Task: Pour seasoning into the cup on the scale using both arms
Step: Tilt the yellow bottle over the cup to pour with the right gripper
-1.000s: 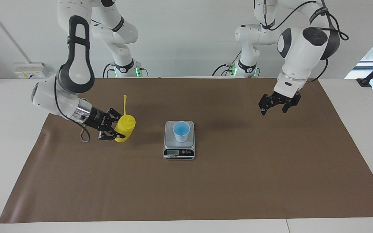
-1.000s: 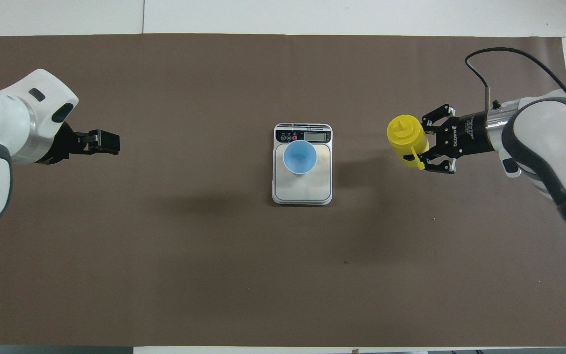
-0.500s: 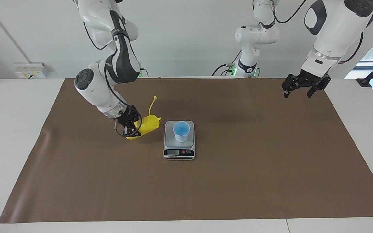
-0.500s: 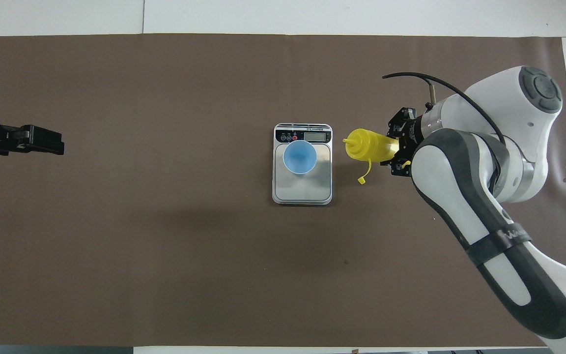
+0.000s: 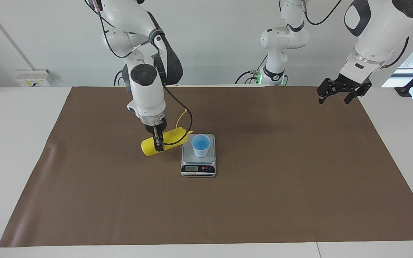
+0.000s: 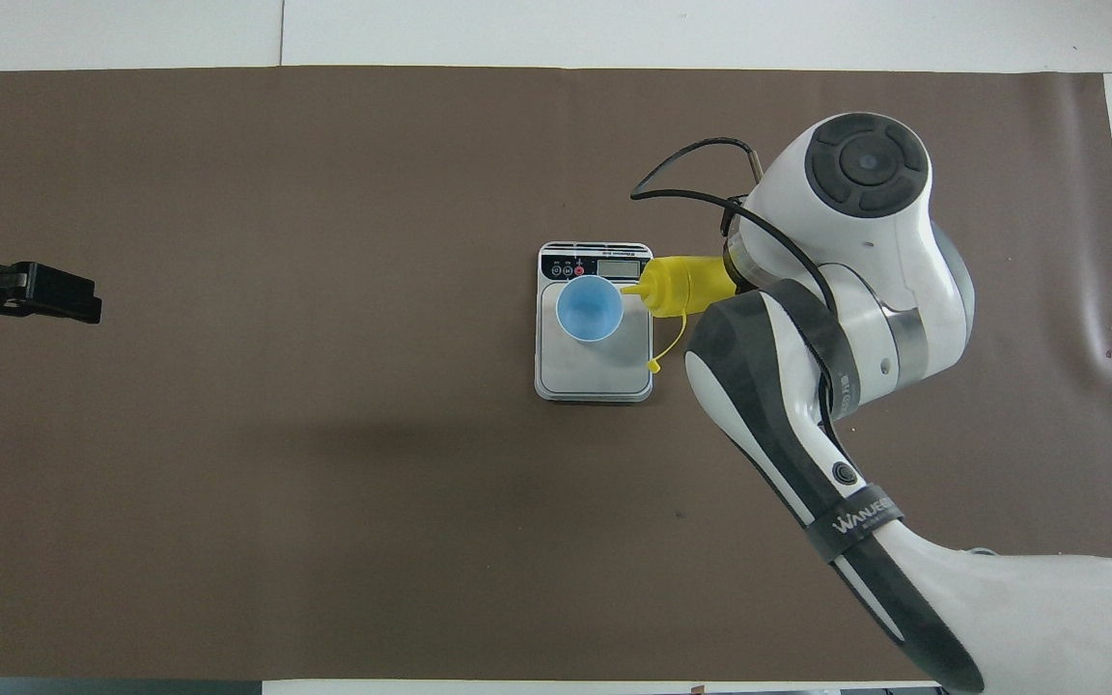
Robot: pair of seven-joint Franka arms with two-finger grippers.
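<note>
The light-blue cup (image 5: pixel 200 145) stands on the silver scale (image 5: pixel 198 168) at mid-table; both also show in the overhead view, the cup (image 6: pixel 591 309) on the scale (image 6: pixel 595 376). My right gripper (image 5: pixel 158 143) is shut on the yellow seasoning bottle (image 5: pixel 172 137) and holds it tipped almost flat beside the scale. The nozzle points at the cup's rim, just short of it. In the overhead view the bottle (image 6: pixel 681 286) shows, but the right arm's wrist hides the gripper. The cap strand hangs loose over the scale's edge. My left gripper (image 5: pixel 343 94) is open and empty in the air over the mat's edge at the left arm's end (image 6: pixel 54 292).
A brown mat (image 5: pixel 264 200) covers most of the white table (image 5: pixel 13 143). A wall socket box (image 5: pixel 34 77) sits at the table's edge nearest the robots, toward the right arm's end. The right arm's forearm hangs over the mat beside the scale.
My right arm carried the bottle from upright at its end of the mat to the scale and tipped it, nozzle toward the cup. My left gripper rose and drew back toward its end.
</note>
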